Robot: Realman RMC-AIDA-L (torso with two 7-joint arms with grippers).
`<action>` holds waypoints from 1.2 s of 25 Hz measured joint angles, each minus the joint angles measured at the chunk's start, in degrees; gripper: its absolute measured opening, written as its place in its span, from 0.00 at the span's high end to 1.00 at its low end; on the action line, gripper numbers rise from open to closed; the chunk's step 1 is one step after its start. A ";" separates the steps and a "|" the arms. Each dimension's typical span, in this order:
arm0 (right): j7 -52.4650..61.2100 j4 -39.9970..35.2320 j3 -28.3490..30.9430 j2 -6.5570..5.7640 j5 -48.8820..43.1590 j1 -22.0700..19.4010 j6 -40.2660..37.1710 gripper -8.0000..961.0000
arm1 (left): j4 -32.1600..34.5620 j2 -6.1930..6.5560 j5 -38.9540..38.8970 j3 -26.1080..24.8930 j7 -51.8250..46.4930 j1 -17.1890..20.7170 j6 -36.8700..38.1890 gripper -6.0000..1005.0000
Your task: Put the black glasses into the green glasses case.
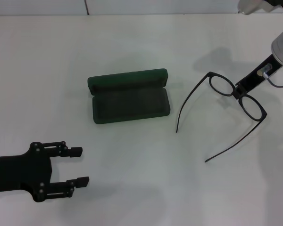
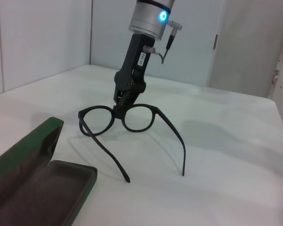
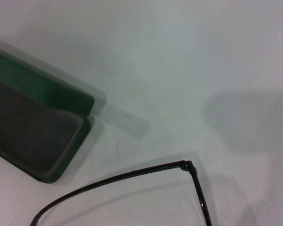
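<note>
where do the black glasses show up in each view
Head view: black glasses right of centre, right claw at their bridge.
Left wrist view: glasses centre, temples toward the camera.
Right wrist view: only a temple and frame corner along the lower edge.
Shared landmark: the open green glasses case beside them.

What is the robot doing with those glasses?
The right gripper is pinching the black glasses at the bridge between the lenses, with the temple arms spread open. The green glasses case lies open on the white table, nothing in it yet. The left gripper waits open, off to the side.
</note>
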 joint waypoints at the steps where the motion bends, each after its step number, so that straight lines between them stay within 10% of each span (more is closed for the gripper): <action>1: 0.00 -0.01 0.01 0.00 -0.03 -0.04 0.01 0.85 | 0.00 -0.05 0.01 0.00 0.00 0.00 0.00 0.32; 11: -1.13 -4.72 0.61 -0.75 1.20 -2.90 -1.64 0.92 | 0.00 -0.27 0.09 -0.25 0.00 0.09 0.07 0.32; 21: -11.73 -11.40 10.96 -4.58 14.65 -10.31 -9.62 0.92 | 0.00 -0.50 -1.13 -0.45 0.00 0.02 0.48 0.32; 30: -36.06 -8.54 17.00 -3.91 27.11 -15.45 -10.97 0.92 | -0.16 -1.02 -2.68 -0.27 -0.71 -1.57 1.34 0.32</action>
